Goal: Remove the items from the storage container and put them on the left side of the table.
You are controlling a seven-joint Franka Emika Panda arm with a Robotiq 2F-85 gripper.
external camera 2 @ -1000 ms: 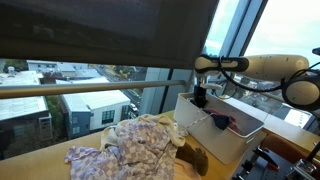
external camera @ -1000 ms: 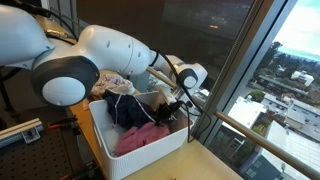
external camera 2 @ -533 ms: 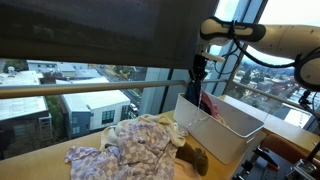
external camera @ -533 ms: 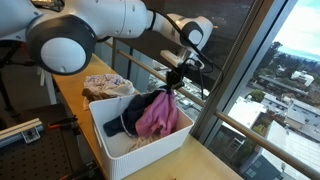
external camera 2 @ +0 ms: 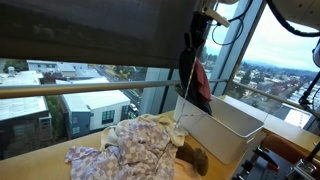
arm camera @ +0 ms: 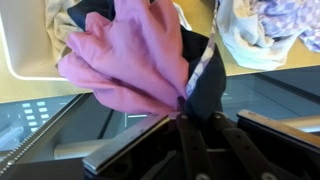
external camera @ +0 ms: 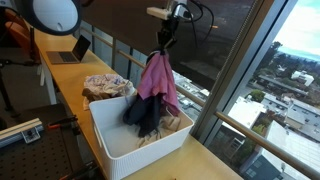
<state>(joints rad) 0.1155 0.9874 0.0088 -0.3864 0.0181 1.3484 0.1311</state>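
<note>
gripper tips hidden in pink cloth — container (wrist view) cut off at top.

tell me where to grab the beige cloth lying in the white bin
Pinch a raised fold of the beige cloth, coming straight down from above. It lies crumpled low in the bin, and the bin walls block any approach from the side. The end effector is shut on the pink cloth hanging over the bin, so that probably has to be set down first.
</note>
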